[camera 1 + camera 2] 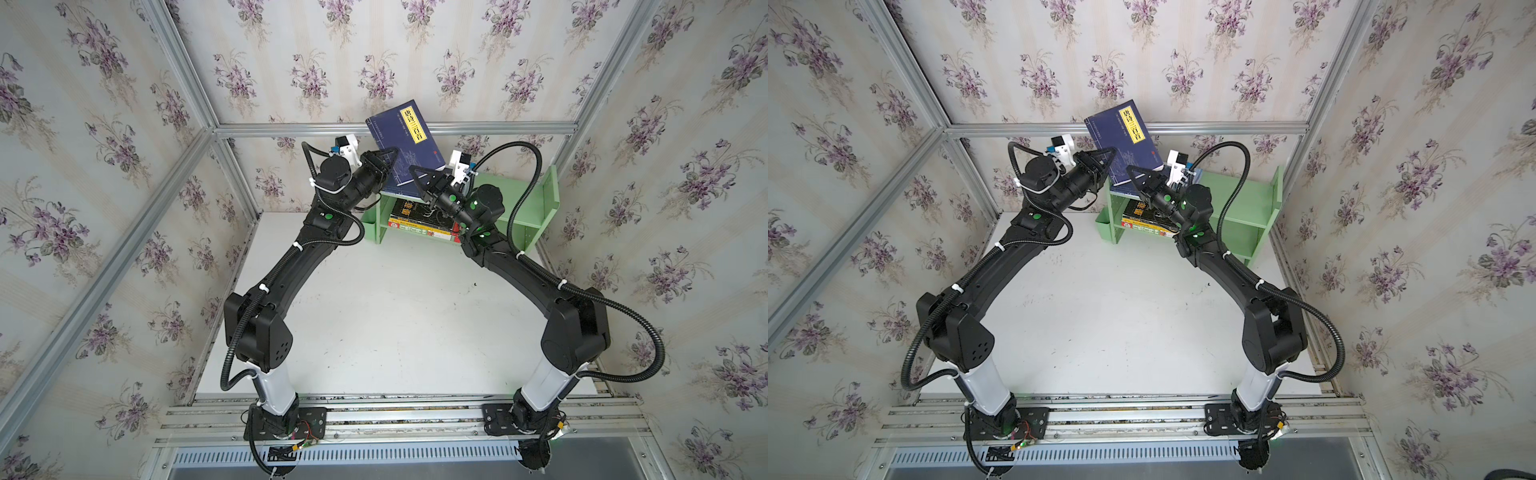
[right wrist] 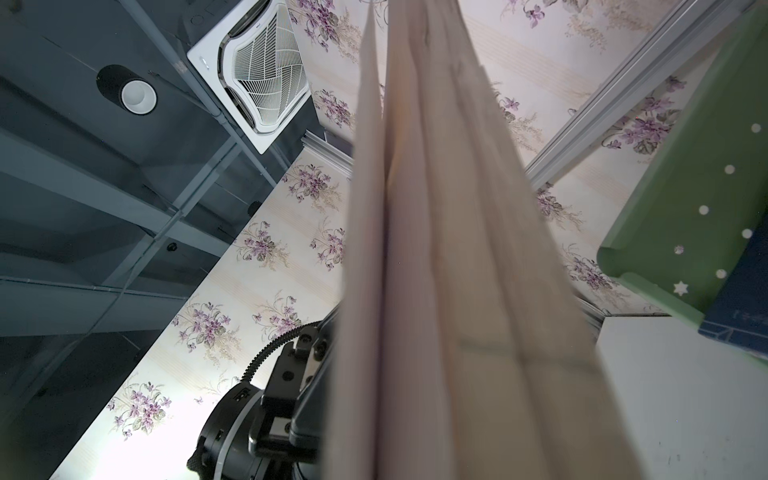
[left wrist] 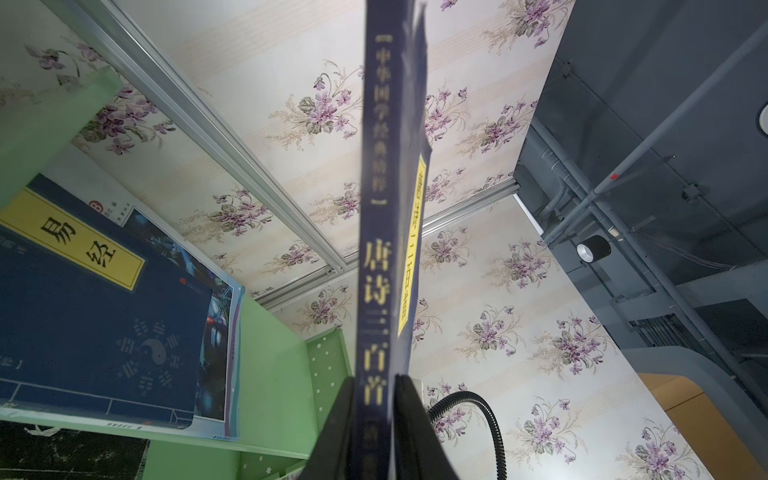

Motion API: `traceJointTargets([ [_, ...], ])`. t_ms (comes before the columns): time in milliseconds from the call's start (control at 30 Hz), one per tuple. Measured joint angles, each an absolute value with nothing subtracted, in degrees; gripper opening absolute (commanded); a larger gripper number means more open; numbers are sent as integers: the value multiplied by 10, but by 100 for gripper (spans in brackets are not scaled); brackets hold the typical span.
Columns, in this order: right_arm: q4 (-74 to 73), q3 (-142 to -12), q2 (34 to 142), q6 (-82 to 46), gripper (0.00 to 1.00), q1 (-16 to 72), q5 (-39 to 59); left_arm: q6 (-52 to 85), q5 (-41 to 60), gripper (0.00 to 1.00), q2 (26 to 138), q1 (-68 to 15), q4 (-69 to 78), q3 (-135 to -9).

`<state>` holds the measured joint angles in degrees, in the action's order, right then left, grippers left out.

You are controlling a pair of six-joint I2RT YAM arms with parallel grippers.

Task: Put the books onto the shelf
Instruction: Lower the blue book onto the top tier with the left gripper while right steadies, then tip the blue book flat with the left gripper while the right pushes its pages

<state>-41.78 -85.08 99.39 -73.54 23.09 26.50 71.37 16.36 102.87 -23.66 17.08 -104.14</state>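
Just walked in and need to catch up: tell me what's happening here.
Both arms hold one navy book upright over the green shelf. The left gripper clamps its spine near the bottom, and the right gripper is shut on its page edge. A second navy book already lies on the top tier, and a stack of books lies in the lower tier.

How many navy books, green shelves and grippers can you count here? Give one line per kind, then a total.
Navy books: 2, the held navy book and the shelved navy book
Green shelf: 1
Grippers: 2, left gripper and right gripper
Total: 5
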Motion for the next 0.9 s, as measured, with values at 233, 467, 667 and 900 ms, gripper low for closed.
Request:
traceJointTargets([
  [233, -396, -853, 994, -742, 8, 204, 290, 702, 196, 71, 1024, -228, 170, -1047],
  [467, -339, -864, 959, -751, 6, 137, 410, 649, 263, 81, 1020, -182, 118, -1078],
  [667, -323, -831, 918, -775, 6, 96, 509, 604, 364, 81, 1050, -162, 57, -1144],
  [900, -321, -828, 893, -776, 6, 86, 561, 589, 435, 74, 1069, -162, 30, -1178],
])
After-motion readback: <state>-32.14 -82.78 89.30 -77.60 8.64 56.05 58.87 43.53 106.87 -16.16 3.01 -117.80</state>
